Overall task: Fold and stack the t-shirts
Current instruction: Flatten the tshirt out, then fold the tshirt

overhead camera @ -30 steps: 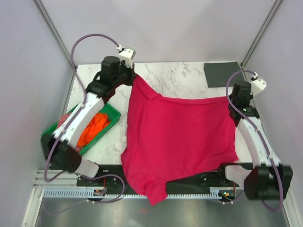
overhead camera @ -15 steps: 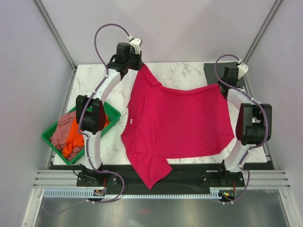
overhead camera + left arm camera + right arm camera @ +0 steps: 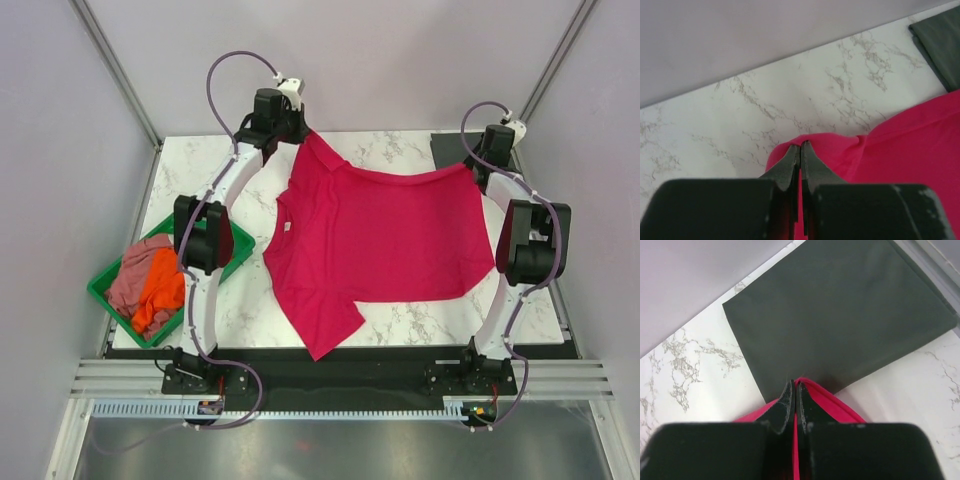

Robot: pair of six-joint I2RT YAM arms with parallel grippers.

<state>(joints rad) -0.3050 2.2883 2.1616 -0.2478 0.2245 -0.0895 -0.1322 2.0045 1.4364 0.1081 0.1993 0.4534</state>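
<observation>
While we grip the crimson-red t-shirt [image 3: 385,240] at two points along its far edge, most of the cloth lies spread over the middle of the marble table [image 3: 200,170]. Our left gripper [image 3: 800,146] sits at about 11 o'clock in the overhead view. Its jaws are pinched narrow on a small fold of red cloth, and red shows in the slit between them. Our right gripper [image 3: 794,385] sits at about 1 o'clock and is likewise clamped tight, with a red hem curling around its tips. Between our two grips the shirt's far edge dips in a shallow curve, and we cannot tell whether that edge is clear of the marble. Toward 6 o'clock a loose flap of the shirt reaches over the near edge of the table. A dark grey t-shirt [image 3: 840,315] lies folded flat as a rectangle in the far corner at 1 o'clock, just beyond our right gripper. From the wrist camera the red hem overlaps its near edge, though we cannot say whether they touch. At 8 o'clock a green tray [image 3: 241,245] holds the orange t-shirt [image 3: 160,295] and the dusty pink t-shirt [image 3: 135,275], both crumpled, with the pink one on the outer side. Our left arm passes above the tray's inner end.
</observation>
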